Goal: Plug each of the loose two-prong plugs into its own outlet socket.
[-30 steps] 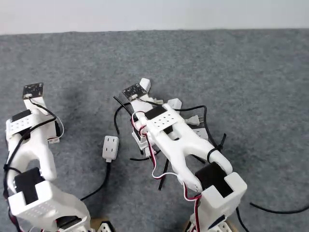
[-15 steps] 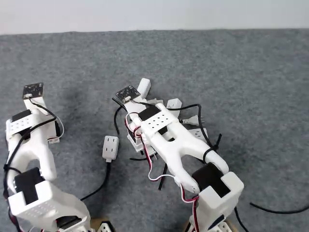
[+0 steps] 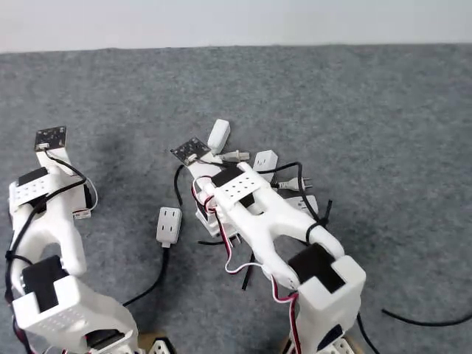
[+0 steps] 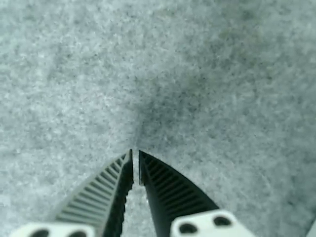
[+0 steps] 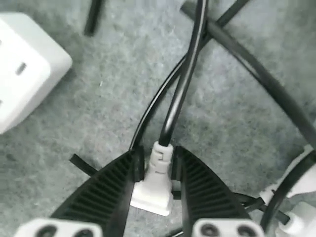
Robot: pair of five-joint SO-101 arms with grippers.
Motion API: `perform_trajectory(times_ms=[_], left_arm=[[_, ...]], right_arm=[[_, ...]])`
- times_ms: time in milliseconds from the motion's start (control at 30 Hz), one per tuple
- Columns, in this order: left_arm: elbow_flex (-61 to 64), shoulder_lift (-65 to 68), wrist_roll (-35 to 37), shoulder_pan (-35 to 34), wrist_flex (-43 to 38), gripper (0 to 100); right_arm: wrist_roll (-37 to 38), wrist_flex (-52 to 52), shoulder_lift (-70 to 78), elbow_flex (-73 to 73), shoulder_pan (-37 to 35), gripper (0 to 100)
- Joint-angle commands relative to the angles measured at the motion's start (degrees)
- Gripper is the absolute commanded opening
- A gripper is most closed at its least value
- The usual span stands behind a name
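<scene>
In the right wrist view my right gripper (image 5: 158, 156) is part open around a white plug (image 5: 154, 185) low over the carpet, and the plug's black cord (image 5: 183, 84) runs away from the fingers. A white outlet block (image 5: 24, 64) lies close by. From above, the right arm (image 3: 258, 214) covers that spot in the middle of the carpet. One white outlet socket (image 3: 169, 225) on a black cord lies between the arms. More white outlets (image 3: 218, 136) (image 3: 265, 160) and a loose two-prong plug (image 3: 299, 183) lie around the right arm. My left gripper (image 4: 136, 154) is shut and holds nothing over bare carpet.
Black cords (image 3: 317, 195) cross under and beside the right arm, and another cord (image 3: 424, 321) trails at the near right. The left arm (image 3: 44, 214) stands at the near left. The grey carpet (image 3: 383, 110) stretches back to a pale wall.
The right arm has leaned slightly left and opened its gripper, uncovering the far white outlet. The left arm has not moved.
</scene>
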Motion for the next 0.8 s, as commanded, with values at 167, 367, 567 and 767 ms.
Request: perform_trajectory(times_ms=[167, 367, 567, 767], left_arm=[[-1.4, -1.5, -0.8, -0.2, 0.4, 1], [-1.4, -1.6, -0.8, -0.1, 0.4, 1], [-1.4, -1.6, -0.8, -0.1, 0.4, 1], [-1.4, -1.6, -0.8, -0.1, 0.4, 1]], right_arm=[[0.7, 3.1, 2.0, -5.9, 0.5, 7.3], [0.7, 3.3, 2.4, -7.8, 0.6, 9.8], [3.1, 3.0, 2.4, -8.9, 0.9, 14.7], [4.2, 3.0, 2.2, -8.9, 1.2, 4.6]])
